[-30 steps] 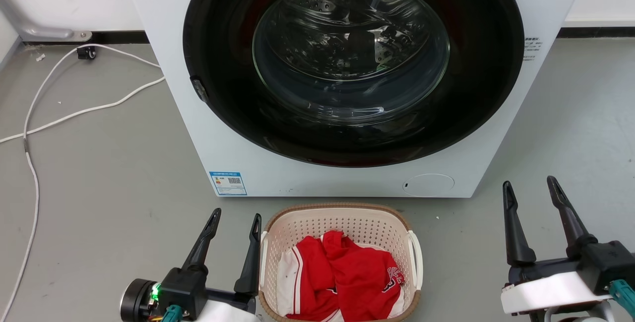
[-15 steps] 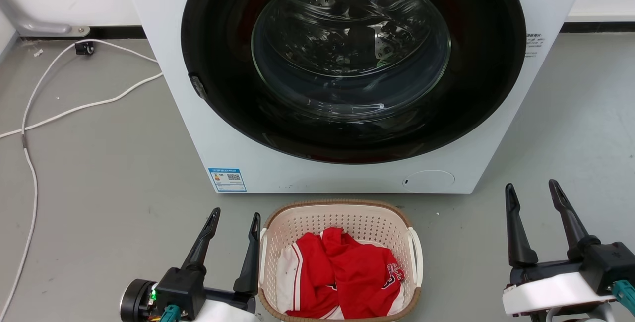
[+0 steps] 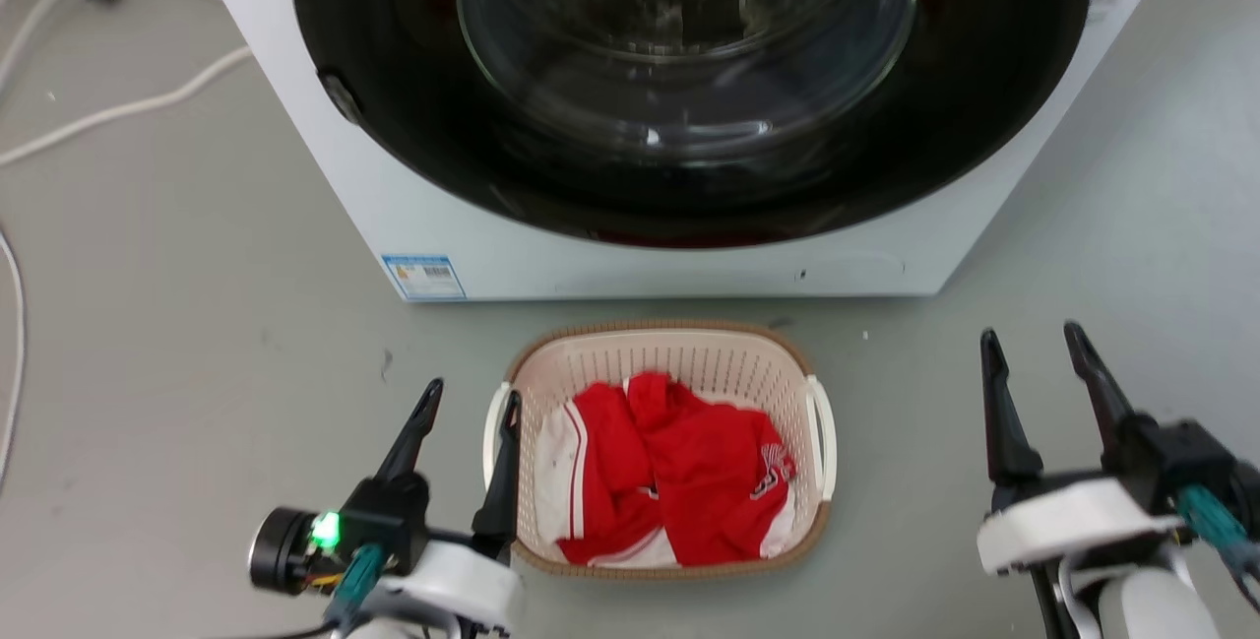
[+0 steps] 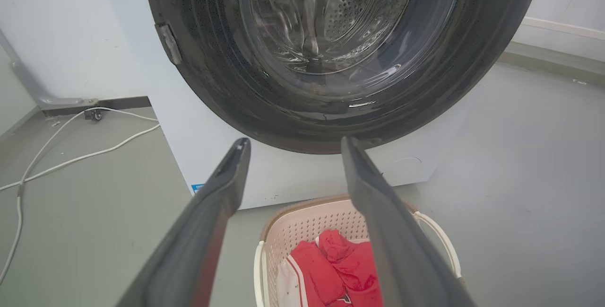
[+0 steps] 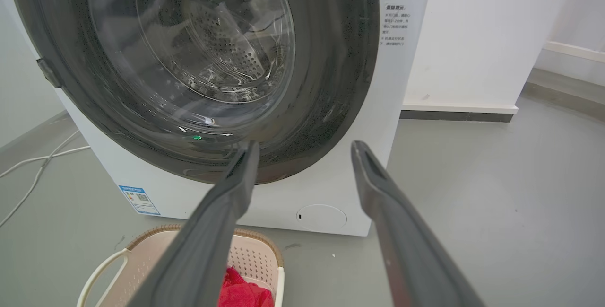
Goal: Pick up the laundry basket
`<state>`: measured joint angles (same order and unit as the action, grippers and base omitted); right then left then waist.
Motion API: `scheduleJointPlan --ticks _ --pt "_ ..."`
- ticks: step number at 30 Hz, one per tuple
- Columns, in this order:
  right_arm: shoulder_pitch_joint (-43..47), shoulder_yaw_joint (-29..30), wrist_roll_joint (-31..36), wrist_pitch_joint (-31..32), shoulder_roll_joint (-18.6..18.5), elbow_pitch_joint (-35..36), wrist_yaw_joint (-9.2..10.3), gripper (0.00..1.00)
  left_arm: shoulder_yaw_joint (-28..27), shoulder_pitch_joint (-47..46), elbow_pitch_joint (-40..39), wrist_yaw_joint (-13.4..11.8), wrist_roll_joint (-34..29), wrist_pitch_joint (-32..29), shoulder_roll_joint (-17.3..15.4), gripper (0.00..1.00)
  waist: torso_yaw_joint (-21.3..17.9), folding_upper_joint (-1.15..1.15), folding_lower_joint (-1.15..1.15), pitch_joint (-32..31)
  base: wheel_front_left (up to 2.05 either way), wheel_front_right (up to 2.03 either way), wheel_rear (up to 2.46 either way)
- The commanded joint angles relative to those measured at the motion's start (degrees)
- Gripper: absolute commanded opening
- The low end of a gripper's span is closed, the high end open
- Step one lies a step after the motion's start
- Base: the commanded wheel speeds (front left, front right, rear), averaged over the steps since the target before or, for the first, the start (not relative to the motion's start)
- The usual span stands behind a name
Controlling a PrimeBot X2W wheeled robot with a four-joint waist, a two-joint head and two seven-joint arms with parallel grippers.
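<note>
Where the grey floor point(image 3: 197, 324) meets the white front-loading washing machine point(image 3: 630, 265), the cream perforated plastic laundry basket point(image 3: 689, 363) with a brown woven-look rim stands just before the machine's front, red and white clothes point(image 3: 689, 462) heaped inside. The left gripper point(image 3: 472, 393), fingers apart and empty, sits just beside the basket's left white handle point(image 3: 487, 432); the right gripper point(image 3: 1030, 334), fingers likewise apart, hovers well off its right side.

Each end effector had two long, dark grey, tapered fingers point(image 4: 210, 222) on a black block. The left end effector point(image 3: 472, 393), at the lower left of the frame, bore a lit green indicator point(image 3: 323, 529), a black cylindrical module point(image 3: 272, 550), a teal plug point(image 3: 354, 572) and a white wrist shell point(image 3: 463, 588). The right end effector point(image 3: 1029, 334), at the lower right, bore a white cover point(image 3: 1068, 521) and a teal connector point(image 3: 1209, 519).
</note>
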<state>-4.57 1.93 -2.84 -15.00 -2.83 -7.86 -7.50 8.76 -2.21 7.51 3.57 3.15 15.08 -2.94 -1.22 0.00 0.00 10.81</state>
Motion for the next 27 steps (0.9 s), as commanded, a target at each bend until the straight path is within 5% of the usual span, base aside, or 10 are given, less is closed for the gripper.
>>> scheduleJointPlan --ticks 1,18,27 --pt "-2.83 -0.31 1.32 0.65 -0.06 -1.1 0.02 1.0 0.26 -2.22 1.82 0.48 -0.68 0.13 -0.03 1.0 -0.64 0.0 0.0 5.21 0.0 0.0 0.0" --pt "-26.07 -3.93 3.24 8.03 -0.05 -24.95 0.02 1.0 1.41 -28.35 34.9 3.43 -0.22 0.15 -5.22 1.0 -1.5 0.0 0.0 24.95 0.0 0.0 0.0" --pt "-35.19 -6.32 1.27 8.86 -0.05 -37.37 0.02 1.0 1.53 -38.72 45.27 3.71 0.62 0.14 -7.16 1.0 -0.68 0.0 0.0 31.05 0.0 0.0 0.0"
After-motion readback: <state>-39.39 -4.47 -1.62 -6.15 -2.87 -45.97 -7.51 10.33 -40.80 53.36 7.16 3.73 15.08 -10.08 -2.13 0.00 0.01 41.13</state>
